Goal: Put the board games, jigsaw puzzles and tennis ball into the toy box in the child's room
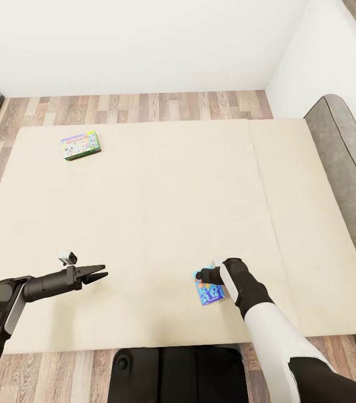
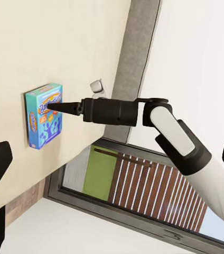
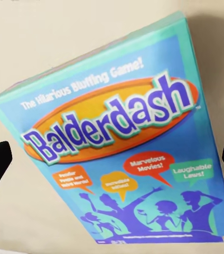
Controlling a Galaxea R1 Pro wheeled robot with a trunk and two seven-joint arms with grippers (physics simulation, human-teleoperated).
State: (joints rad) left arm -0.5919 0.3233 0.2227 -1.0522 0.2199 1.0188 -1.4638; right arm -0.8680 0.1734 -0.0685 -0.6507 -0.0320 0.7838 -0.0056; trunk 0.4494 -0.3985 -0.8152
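Jaws of the right gripper (image 1: 200, 275) are spread wide directly over the Balderdash board game (image 3: 128, 153).

That game lies flat at the bed's (image 1: 161, 212) near edge; a second board game (image 1: 80, 145) is seen far left. Left gripper (image 1: 101, 275) jaws are parted, held empty above the bed.

The blue board game box (image 3: 122, 153) reads "Balderdash" beneath "The Hilarious Bluffing Game!"; its bubbles read "Marvelous Movies!" and "Laughable Laws!". Its smaller bubbles are too blurred to read.
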